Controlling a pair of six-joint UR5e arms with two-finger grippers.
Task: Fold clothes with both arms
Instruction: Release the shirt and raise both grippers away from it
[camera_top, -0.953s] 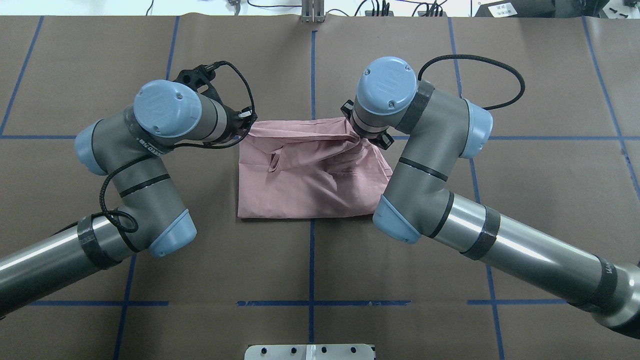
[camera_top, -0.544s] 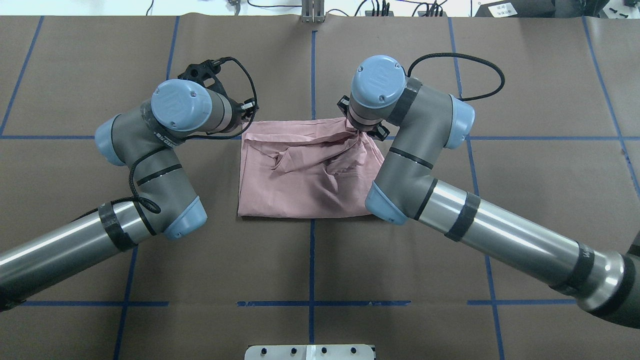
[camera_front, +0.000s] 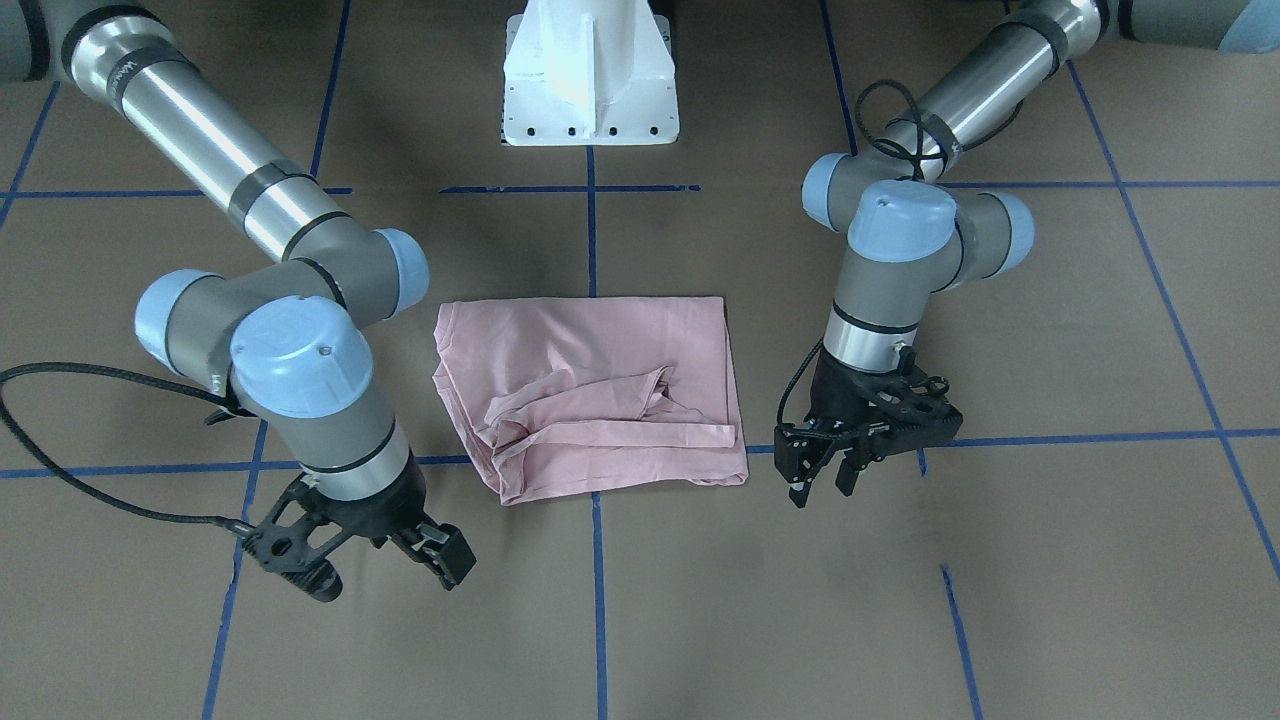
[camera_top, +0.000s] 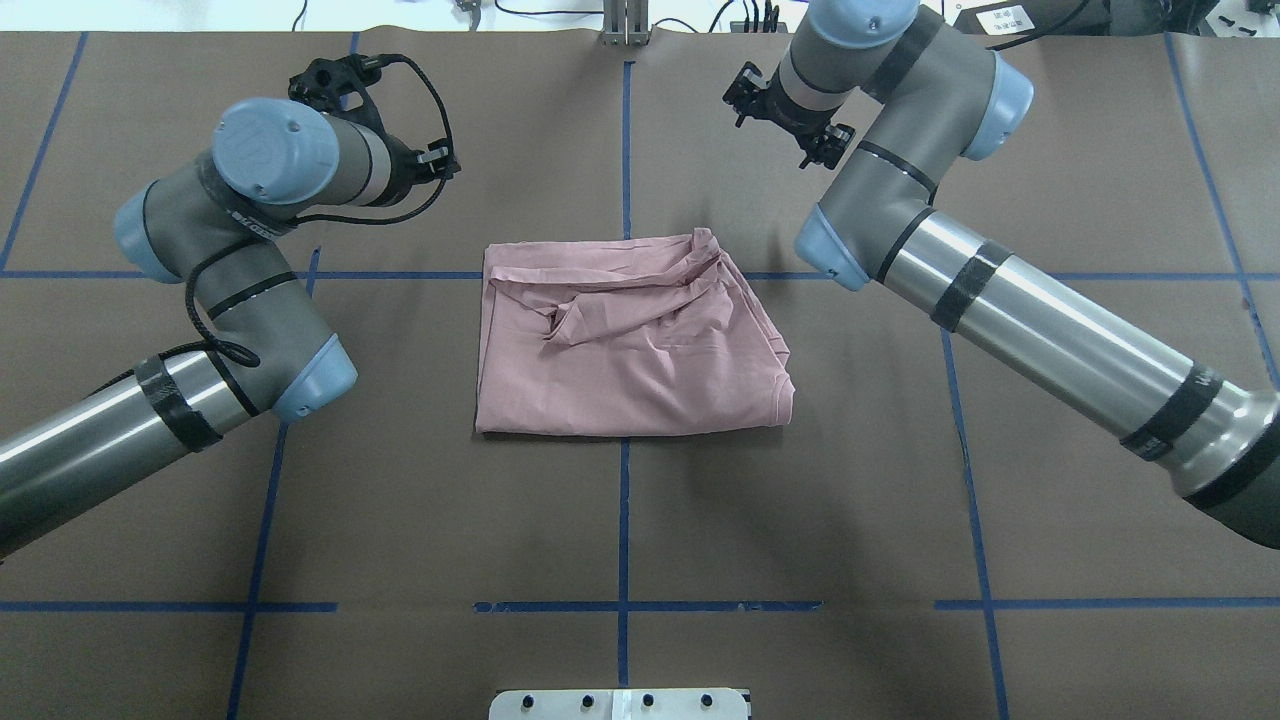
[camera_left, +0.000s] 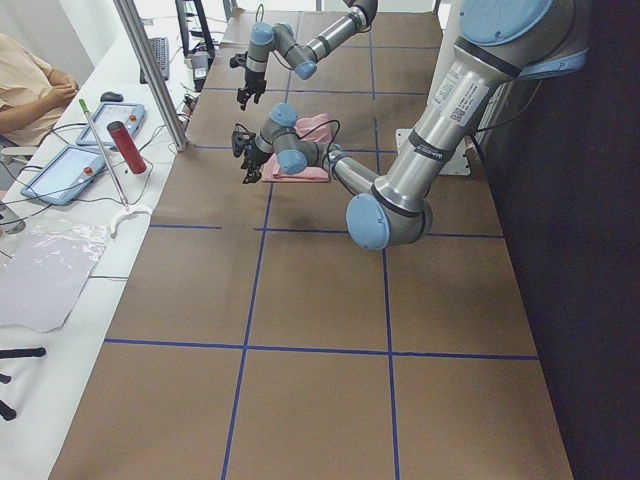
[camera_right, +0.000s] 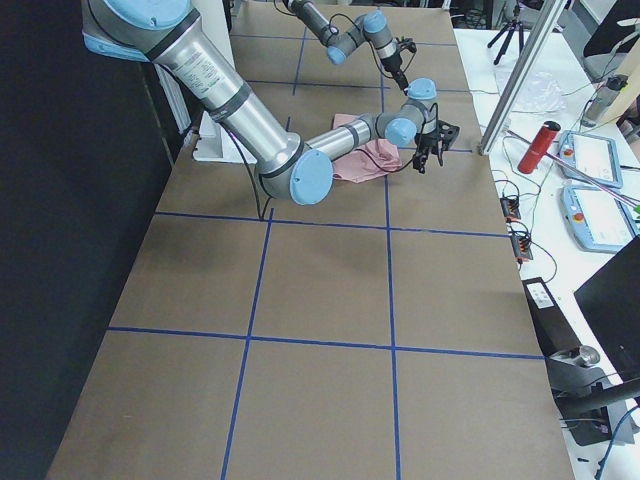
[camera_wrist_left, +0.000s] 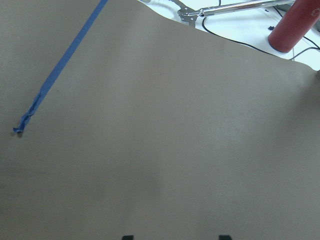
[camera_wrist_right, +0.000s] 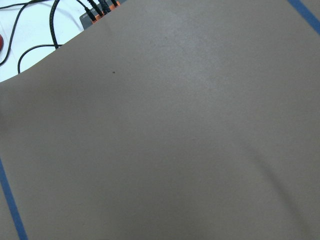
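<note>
The pale pink T-shirt (camera_top: 630, 350) lies folded in a rough rectangle on the brown table, plain side up, with a rumpled fold across its far part; it also shows in the front view (camera_front: 590, 400). My left gripper (camera_front: 822, 480) hangs open and empty just off the shirt's far left corner, and shows in the overhead view (camera_top: 430, 165). Its fingertips (camera_wrist_left: 127, 237) show apart at the wrist view's lower edge. My right gripper (camera_front: 425, 555) is open and empty, off the shirt's far right corner and above the table (camera_top: 790, 120).
The white pedestal (camera_front: 590, 90) stands at the near table edge. Blue tape lines (camera_top: 625, 150) grid the table. Beyond the far edge are a red cylinder (camera_wrist_left: 295, 25), cables (camera_wrist_right: 95, 10), tablets and a seated person (camera_left: 30, 85).
My right gripper has let go of the shirt's far right corner. Both grippers have drawn back toward the far edge. The shirt has settled flat.
</note>
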